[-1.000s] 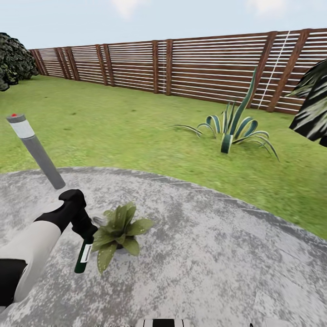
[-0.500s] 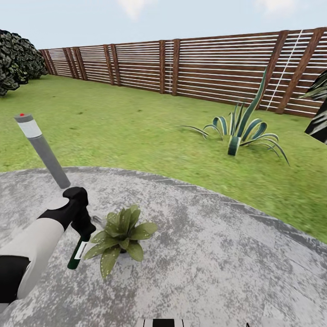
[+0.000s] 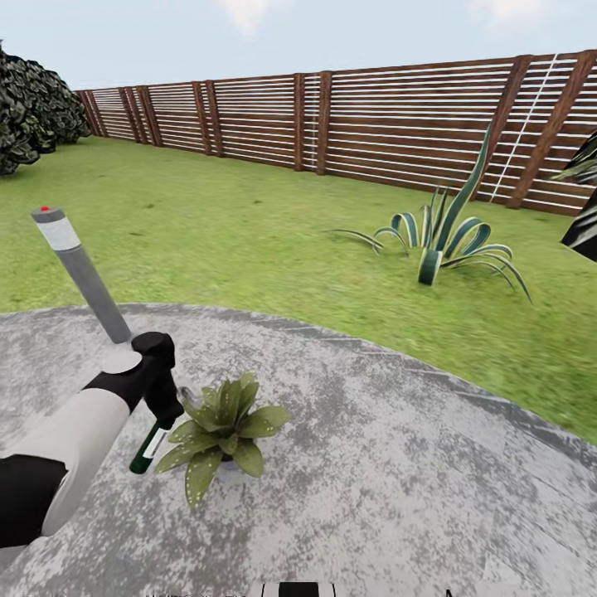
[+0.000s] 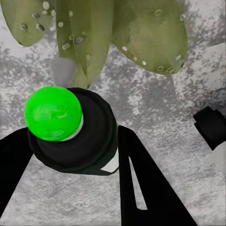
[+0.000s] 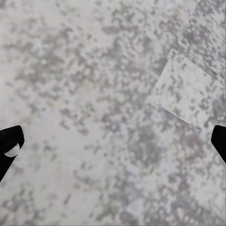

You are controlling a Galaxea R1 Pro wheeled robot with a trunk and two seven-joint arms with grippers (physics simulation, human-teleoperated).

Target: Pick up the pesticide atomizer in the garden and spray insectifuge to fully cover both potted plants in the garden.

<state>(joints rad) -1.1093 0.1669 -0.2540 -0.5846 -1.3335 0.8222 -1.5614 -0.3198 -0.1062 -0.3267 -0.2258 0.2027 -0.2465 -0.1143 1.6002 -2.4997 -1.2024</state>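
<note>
My left gripper (image 3: 169,410) is shut on the pesticide atomizer (image 3: 150,444), a dark green bottle with a pale label that hangs tilted below the fingers. It is right beside a potted plant (image 3: 224,426), a low rosette of speckled green leaves on the paved patio (image 3: 373,481). In the left wrist view the black fingers (image 4: 141,181) clamp the atomizer (image 4: 87,146), which has a bright green ball on it, and the potted plant's (image 4: 99,33) leaves lie just beyond. My right gripper (image 5: 113,141) is open over bare paving.
A grey bollard lamp (image 3: 81,275) stands at the patio edge behind my left arm. On the lawn (image 3: 249,232) grows a striped agave (image 3: 439,240). The brown slat fence (image 3: 373,124) closes the back, with a dark bush (image 3: 29,108) at far left.
The view has shifted a little to the left. My left gripper has moved closer to the potted plant, and the atomizer in it has tilted slightly further.
</note>
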